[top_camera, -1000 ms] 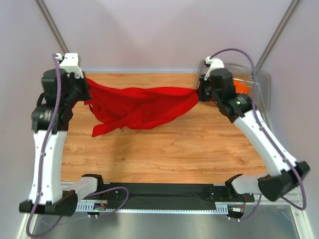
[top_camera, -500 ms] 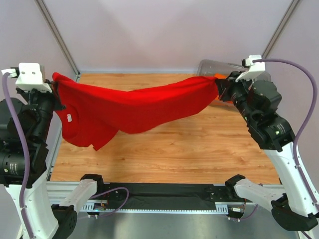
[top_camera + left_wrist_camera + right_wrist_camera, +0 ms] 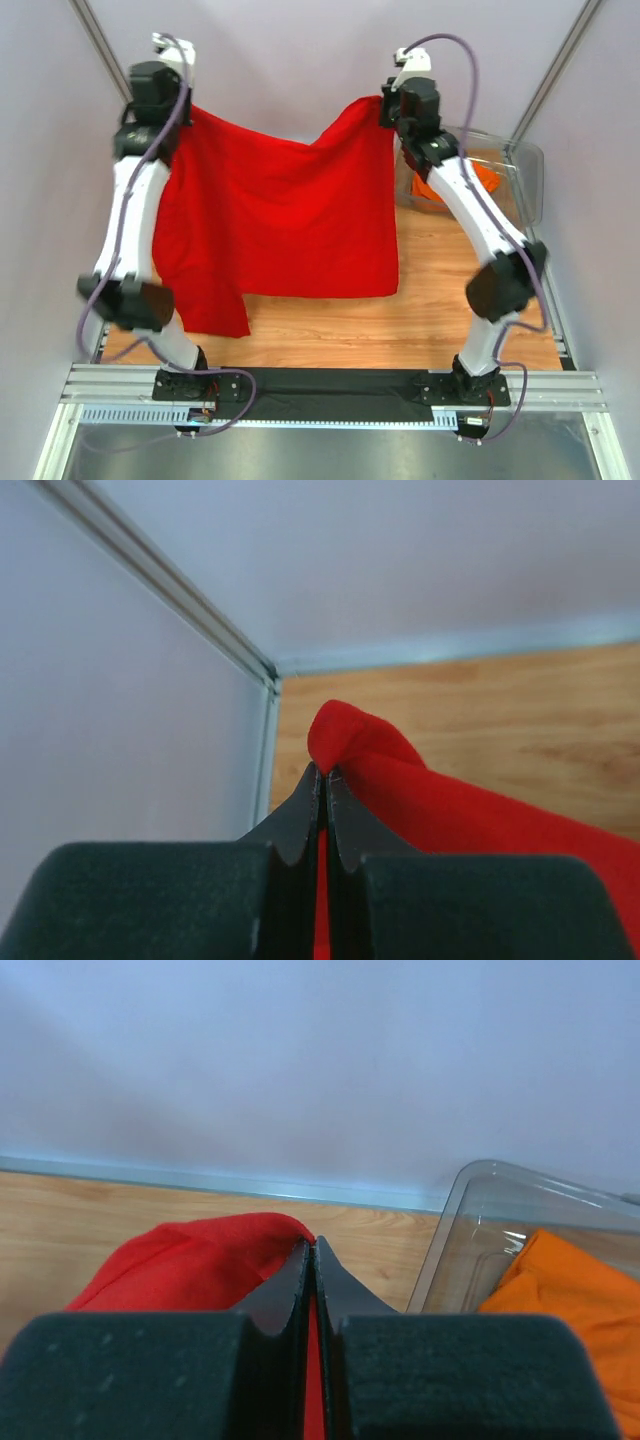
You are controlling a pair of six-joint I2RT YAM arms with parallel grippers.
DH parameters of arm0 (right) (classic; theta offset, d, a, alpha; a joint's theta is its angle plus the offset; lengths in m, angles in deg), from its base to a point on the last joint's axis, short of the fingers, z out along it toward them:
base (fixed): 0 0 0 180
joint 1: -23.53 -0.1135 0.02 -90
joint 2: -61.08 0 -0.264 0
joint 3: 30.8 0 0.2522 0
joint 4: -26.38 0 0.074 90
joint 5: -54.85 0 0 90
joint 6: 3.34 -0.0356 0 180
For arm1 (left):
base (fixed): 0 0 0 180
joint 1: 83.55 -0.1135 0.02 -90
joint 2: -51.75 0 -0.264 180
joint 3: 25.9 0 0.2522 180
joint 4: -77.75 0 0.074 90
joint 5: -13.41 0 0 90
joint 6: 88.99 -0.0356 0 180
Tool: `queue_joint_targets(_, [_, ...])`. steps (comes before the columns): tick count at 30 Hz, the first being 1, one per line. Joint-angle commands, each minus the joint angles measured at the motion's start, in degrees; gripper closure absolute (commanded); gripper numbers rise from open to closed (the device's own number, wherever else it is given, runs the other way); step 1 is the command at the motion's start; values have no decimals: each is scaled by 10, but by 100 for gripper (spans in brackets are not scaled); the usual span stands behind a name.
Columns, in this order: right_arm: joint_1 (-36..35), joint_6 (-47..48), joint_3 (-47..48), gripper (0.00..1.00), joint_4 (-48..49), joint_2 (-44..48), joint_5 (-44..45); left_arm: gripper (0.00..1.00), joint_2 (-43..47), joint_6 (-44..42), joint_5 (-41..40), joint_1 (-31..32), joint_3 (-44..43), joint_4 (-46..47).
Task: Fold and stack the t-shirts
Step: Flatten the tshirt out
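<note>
Pale walls, wood-grain counter (image 3: 460, 300), aluminium rail at the near edge. Both arms stand raised high toward the far wall.

The red t-shirt (image 3: 280, 220) hangs between them like a curtain. The left claw (image 3: 180, 108) is pressed together on one top corner and the right claw (image 3: 383, 105) on the other. Both wrist views show the jaws closed, with a nub of red cloth poking out past the tips.

The top edge sags a little in the middle. One flap (a sleeve, I think) dangles lowest at the left. I can't tell whether the hem touches the counter.

My reading is that lifting it by two corners lets its weight pull the cloth flat and square, ready to lay down for folding.

The orange t-shirt (image 3: 570, 1290) lies bunched in the clear bin (image 3: 528, 170) at far right, out of the way of the spread, not yet begun.
</note>
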Motion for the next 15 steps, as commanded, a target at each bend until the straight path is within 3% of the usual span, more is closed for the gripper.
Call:
queue_joint_targets(1, [28,16,98,98,16,-169,1,99,-129,-49,-45,-5,-8,61])
queue_joint_targets(3, [34,16,232,85,-38,-249,8,88,-234,-37,-77,-8,-44,65])
queue_joint_targets(4, [38,20,298,78,-72,-296,22,79,-269,-24,-124,-13,-114,50])
queue_joint_targets(5, [38,22,357,58,-151,-364,43,65,-330,-11,-144,-15,-152,33])
queue_joint_targets(6, [38,19,456,45,-190,-391,61,41,-353,7,-155,-17,-188,-15])
queue_joint_targets(7, [38,13,475,36,-223,-403,69,39,-365,19,-180,-17,-229,-38])
queue_joint_targets(8, [36,-2,470,31,-265,-379,65,38,-343,38,-186,-17,-214,-49])
queue_joint_targets(9, [35,-9,432,30,-269,-349,61,36,-316,51,-187,-18,-184,-50])
queue_joint_targets(10, [26,-16,304,29,-259,-309,62,34,-286,85,-187,-18,-99,-51])
queue_joint_targets(12, [10,-44,152,27,-214,-173,52,34,-180,136,-165,-23,-11,-72])
queue_joint_targets(13, [2,-52,37,27,-206,-128,53,34,-140,180,-144,-23,87,-76])
queue_joint_targets(15, [-15,-78,-38,25,-210,-36,44,35,-28,210,-130,-23,180,-100])
